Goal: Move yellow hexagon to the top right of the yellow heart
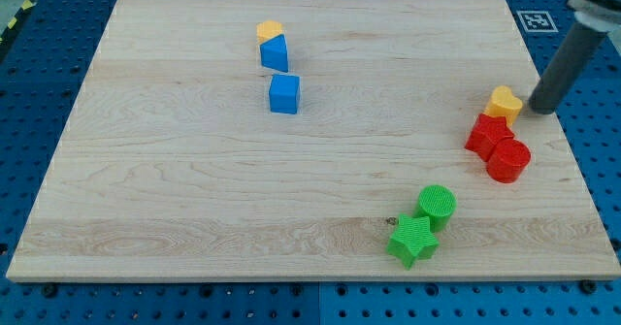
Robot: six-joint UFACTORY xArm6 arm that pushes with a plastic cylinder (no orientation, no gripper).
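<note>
The yellow hexagon (pixel 269 30) lies near the view's top, left of centre, touching the top edge of a blue block (pixel 276 53). The yellow heart (pixel 504 103) lies at the view's right, against the top of a red star-like block (pixel 487 134). My tip (pixel 537 110) rests on the board just right of the yellow heart, very close to it and far from the hexagon. The rod slants up to the view's top right corner.
A blue cube (pixel 284 93) sits just below the blue block. A red cylinder (pixel 508 159) touches the red star-like block. A green cylinder (pixel 438 205) and a green star (pixel 412 239) lie together near the bottom edge. The wooden board (pixel 175 189) is bordered by a blue perforated table.
</note>
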